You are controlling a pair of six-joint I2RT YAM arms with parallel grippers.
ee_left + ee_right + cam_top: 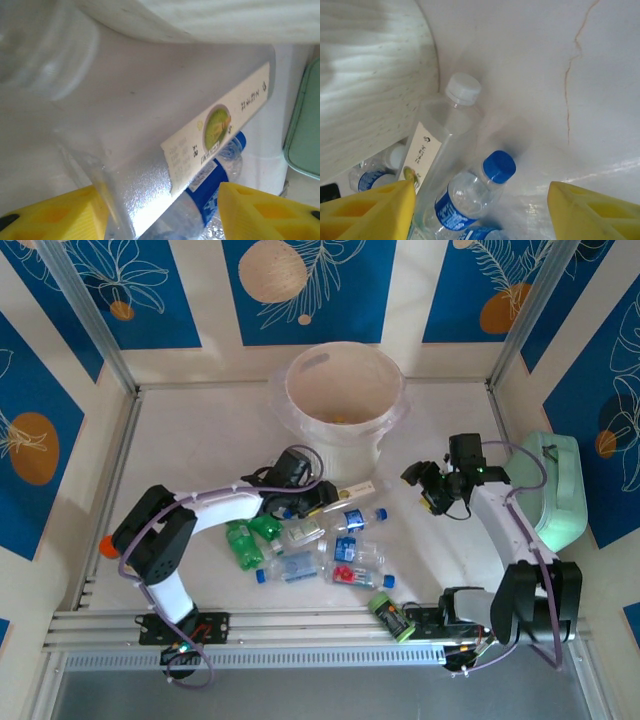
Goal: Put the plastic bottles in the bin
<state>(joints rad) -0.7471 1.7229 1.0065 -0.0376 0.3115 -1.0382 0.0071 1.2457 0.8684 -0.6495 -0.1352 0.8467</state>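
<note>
Reaching low rightward with left gripper (159, 200), jaws spread around clear square cream-labelled bottle (220, 125); hovering right gripper (481, 186) near round cream-white bin (340, 432), unclenched.

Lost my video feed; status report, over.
Left gripper open, straddling cream-labelled bottle. Right gripper open over bare table, right of blue-capped bottle. Bottle pile on table, short of bin. Mint case off right, no obstruction.

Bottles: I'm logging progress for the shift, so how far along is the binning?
Barely started: the bin shows just a yellowish speck inside. In hand: the left gripper, jaws open, straddles a square bottle, not yet lifted. Left: the whole pile of bottles on the table.
</note>
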